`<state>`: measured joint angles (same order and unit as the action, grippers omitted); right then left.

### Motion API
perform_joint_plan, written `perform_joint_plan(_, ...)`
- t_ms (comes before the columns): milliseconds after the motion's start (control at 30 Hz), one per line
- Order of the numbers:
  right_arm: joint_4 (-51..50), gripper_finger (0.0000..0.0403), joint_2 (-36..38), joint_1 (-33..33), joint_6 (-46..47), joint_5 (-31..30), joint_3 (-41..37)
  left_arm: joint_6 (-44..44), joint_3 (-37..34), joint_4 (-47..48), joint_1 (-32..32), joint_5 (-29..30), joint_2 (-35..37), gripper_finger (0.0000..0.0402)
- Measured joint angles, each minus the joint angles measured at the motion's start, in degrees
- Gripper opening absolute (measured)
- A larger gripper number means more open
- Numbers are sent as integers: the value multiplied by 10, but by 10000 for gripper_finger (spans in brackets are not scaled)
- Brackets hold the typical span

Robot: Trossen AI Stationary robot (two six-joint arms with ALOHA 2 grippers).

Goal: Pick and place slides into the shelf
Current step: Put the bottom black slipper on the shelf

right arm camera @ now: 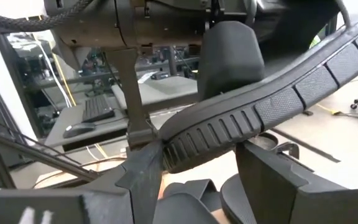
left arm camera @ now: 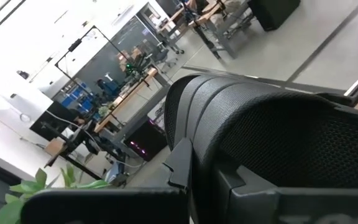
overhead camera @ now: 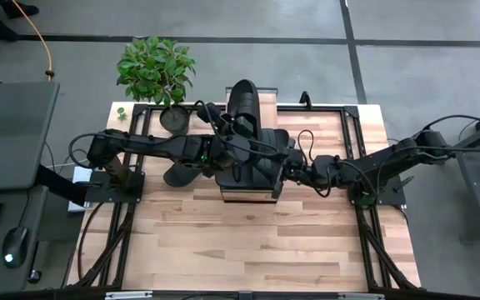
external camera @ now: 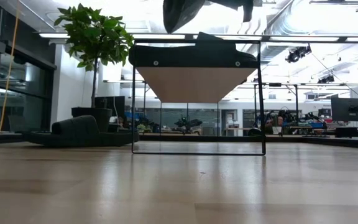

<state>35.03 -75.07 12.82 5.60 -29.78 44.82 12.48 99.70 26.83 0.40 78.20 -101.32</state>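
My left gripper (overhead camera: 227, 125) is shut on a black slide (overhead camera: 242, 104), lifted above the far end of the shelf (overhead camera: 248, 193); the low view shows this slide (external camera: 185, 12) hanging tilted over the shelf's top (external camera: 194, 57). More black slides (overhead camera: 257, 162) lie on the shelf's plank. Another slide (overhead camera: 182, 175) rests sole-down on the table, left of the shelf. My right gripper (overhead camera: 284, 171) is at the shelf's right side, open. Its fingers stand apart at the low end of a tilted slide (right arm camera: 229, 130). My left gripper holds the lifted slide, whose textured strap (left arm camera: 278, 149) fills the right half of its wrist view and hides the place of contact. The slide is clear of the shelf and tilted. My right gripper: one finger (right arm camera: 143, 165) is at the tilted slide's low end (right arm camera: 173, 152); I cannot tell whether it touches.
A potted plant (overhead camera: 155, 71) stands at the table's far left corner, its pot (overhead camera: 173, 119) close behind my left arm. The two arms nearly meet over the shelf. The near half of the tabletop (overhead camera: 248, 250) is bare wood. A desk with keyboard and mouse stands left of the table.
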Motion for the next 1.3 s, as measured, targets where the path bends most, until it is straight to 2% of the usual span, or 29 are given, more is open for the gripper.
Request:
perform_joint_plan(333,-9,193,0,0,66,9,0,8,0,2,0,20,-2,10)
perform_joint_plan(1300,-5,193,0,-4,96,43,-1,10,1,17,3,52,-24,10)
